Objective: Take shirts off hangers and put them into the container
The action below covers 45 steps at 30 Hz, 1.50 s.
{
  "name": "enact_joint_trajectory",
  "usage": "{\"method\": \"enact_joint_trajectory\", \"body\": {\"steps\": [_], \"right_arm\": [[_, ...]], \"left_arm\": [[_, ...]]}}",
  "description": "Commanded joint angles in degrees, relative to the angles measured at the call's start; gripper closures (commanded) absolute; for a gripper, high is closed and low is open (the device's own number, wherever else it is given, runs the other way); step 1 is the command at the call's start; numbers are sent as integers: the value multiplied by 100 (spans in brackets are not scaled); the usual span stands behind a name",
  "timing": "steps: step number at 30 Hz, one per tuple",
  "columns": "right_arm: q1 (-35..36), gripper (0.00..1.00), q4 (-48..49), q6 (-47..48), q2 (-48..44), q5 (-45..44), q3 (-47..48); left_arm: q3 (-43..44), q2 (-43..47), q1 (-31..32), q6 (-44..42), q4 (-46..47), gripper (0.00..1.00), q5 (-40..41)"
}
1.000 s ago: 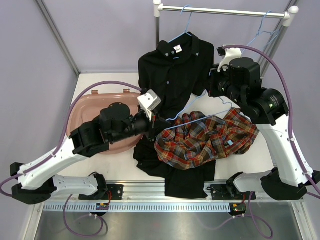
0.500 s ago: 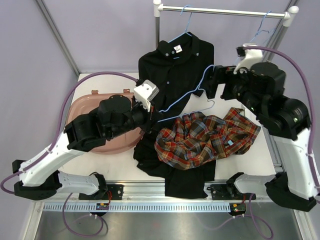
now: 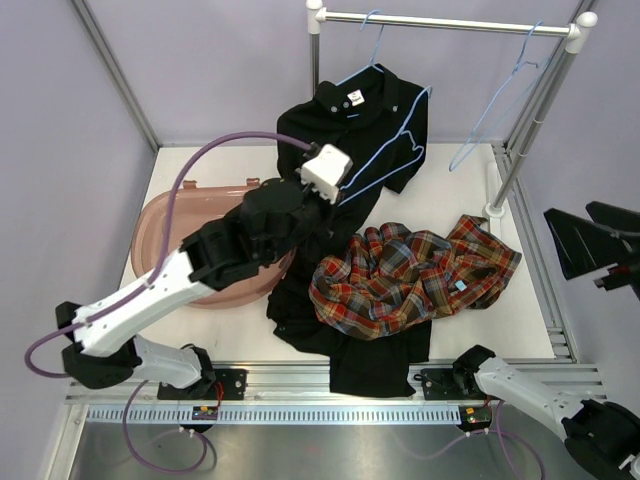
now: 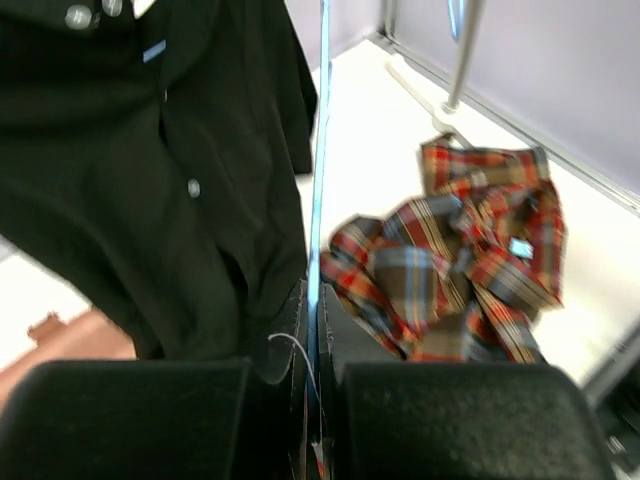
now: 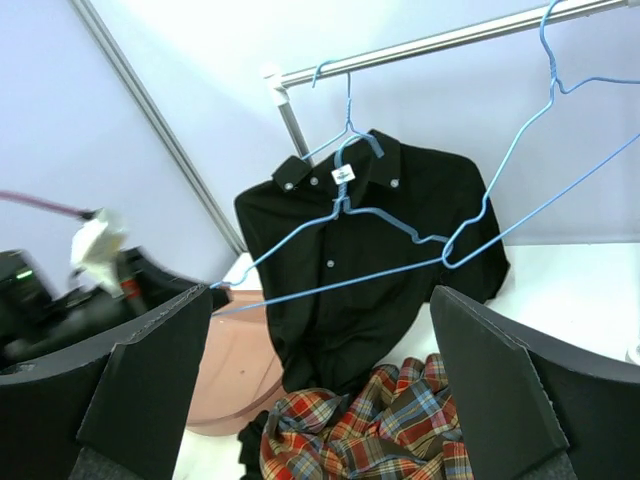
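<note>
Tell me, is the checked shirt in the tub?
Out. The plaid shirt lies crumpled on the table, right of the tub.

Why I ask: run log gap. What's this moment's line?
left end effector: shut on hanger | right end effector: open | plaid shirt: on table

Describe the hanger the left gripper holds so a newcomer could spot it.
Start at the white-and-metal rail at the back; a black shirt hangs from its left end. Slanting across that shirt's front is a bare light-blue hanger, one corner pinched in the left gripper. The other bare hanger hangs from the rail's right end.
</note>
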<state>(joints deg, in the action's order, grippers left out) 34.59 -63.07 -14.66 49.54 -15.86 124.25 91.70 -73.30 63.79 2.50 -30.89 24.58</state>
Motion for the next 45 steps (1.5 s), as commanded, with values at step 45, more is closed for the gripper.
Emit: {"method": "enact_joint_trajectory", "body": {"steps": [45], "right_arm": [[48, 1, -241, -2, -928, -216, -1227]], "left_arm": [[3776, -3551, -1035, -268, 1367, 100, -1008]]}}
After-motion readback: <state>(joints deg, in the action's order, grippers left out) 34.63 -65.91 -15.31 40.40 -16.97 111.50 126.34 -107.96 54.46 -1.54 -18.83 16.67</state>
